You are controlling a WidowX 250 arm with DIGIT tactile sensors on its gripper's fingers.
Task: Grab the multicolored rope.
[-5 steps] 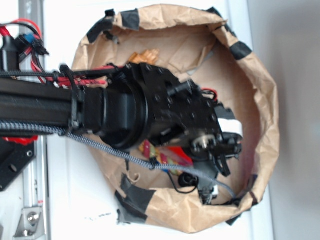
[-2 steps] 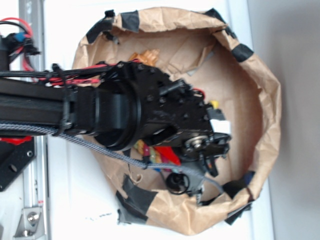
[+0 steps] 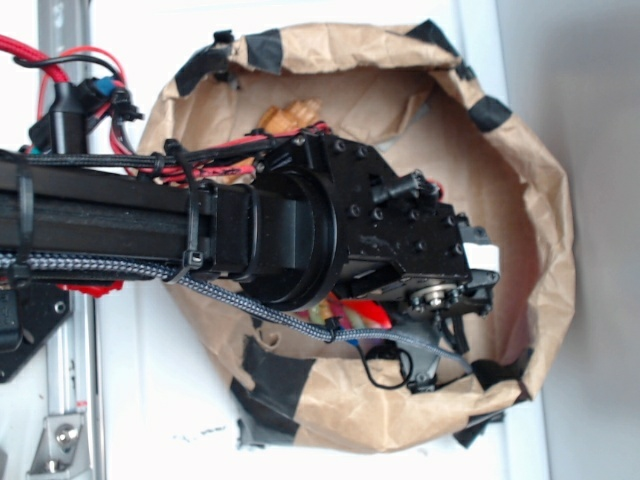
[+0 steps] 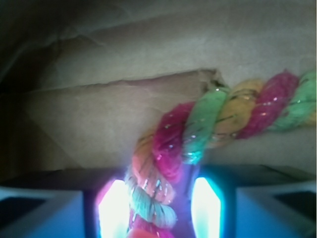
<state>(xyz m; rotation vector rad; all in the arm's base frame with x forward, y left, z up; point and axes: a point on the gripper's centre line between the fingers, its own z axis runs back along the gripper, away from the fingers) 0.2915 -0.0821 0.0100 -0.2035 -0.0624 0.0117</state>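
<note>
The multicolored rope (image 4: 218,119) is thick twisted cotton in pink, yellow and light green. In the wrist view it curves from the upper right down between my fingers. My gripper (image 4: 159,198) is open around it: the left pad (image 4: 115,208) touches the rope and a small gap shows before the right pad (image 4: 205,206). In the exterior view my gripper (image 3: 455,310) is low inside the brown paper bag (image 3: 545,200). Only a short bit of the rope (image 3: 350,315) shows under the arm; the rest is hidden.
The bag's crumpled rim, patched with black tape (image 3: 275,375), rings the gripper closely on the right and below. An orange object (image 3: 290,115) lies at the bag's far side, half behind the arm. A metal rail (image 3: 65,400) runs along the left.
The arm first shifted left, then swung back right and slightly down inside the bag. The bag's rim has shifted a little with it.
</note>
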